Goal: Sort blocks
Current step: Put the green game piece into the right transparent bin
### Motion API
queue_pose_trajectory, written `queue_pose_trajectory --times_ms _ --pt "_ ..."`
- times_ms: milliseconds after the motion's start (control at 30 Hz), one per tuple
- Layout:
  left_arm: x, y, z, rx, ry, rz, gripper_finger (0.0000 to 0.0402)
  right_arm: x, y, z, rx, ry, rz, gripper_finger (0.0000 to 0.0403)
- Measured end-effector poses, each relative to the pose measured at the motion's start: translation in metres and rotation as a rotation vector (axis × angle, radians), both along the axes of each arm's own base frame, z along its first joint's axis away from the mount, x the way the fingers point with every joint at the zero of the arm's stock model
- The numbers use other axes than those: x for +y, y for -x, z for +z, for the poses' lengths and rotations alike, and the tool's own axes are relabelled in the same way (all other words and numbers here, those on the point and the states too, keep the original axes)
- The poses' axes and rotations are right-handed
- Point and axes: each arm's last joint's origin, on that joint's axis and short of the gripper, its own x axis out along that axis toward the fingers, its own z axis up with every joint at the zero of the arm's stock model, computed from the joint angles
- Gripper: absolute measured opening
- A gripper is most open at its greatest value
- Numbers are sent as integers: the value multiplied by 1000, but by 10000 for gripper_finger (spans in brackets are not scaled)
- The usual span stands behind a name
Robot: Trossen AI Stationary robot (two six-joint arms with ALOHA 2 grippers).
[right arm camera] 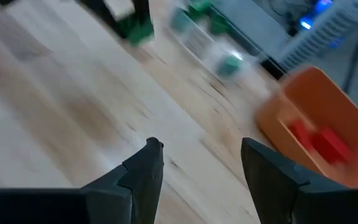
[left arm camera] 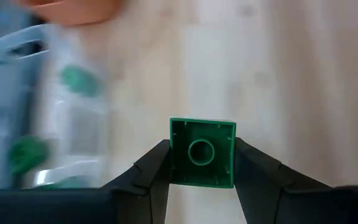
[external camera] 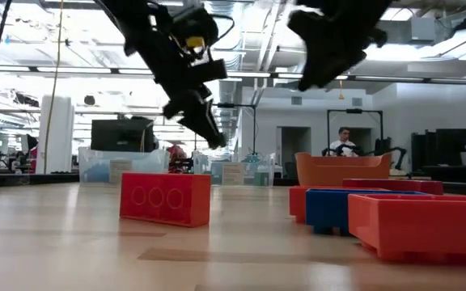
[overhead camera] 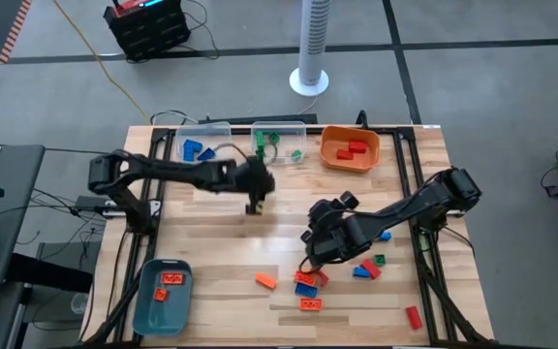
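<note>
Blocks are being sorted by colour; a green block (left arm camera: 202, 153) is clamped between the left end effector (left arm camera: 202, 180) fingers, held above the counter (overhead camera: 211, 262) near the clear bin (overhead camera: 279, 143) holding green pieces; its hollow underside faces the wrist camera; it looks square, so no long axis can be told. It should be carried fully over that bin before release, judged best done low. The right end effector (right arm camera: 201, 165) hangs with fingers apart and empty above the loose blocks (overhead camera: 310, 283).

Glossy plastic blocks (overhead camera: 307, 291), wooden table (overhead camera: 221, 252)
</note>
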Motion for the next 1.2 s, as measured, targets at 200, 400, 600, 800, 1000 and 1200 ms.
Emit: queue_pose_trajectory --times_ms 200,400,600,800,1000,1200 --pt "61 7 11 -146 -21 111 141 -1 18 1 24 6 -100 211" --pt "110 20 31 -213 -21 222 141 -2 17 1 20 8 -107 197" --pt "138 28 51 -234 -3 276 141 -5 14 1 0 18 -113 192" --pt "159 14 30 -73 66 309 141 -4 8 2 -21 16 -80 192" --pt "171 -4 16 43 104 326 141 -3 9 2 -17 17 -75 192" --pt "177 -7 2 154 146 362 142 -3 9 2 -9 19 -72 192"
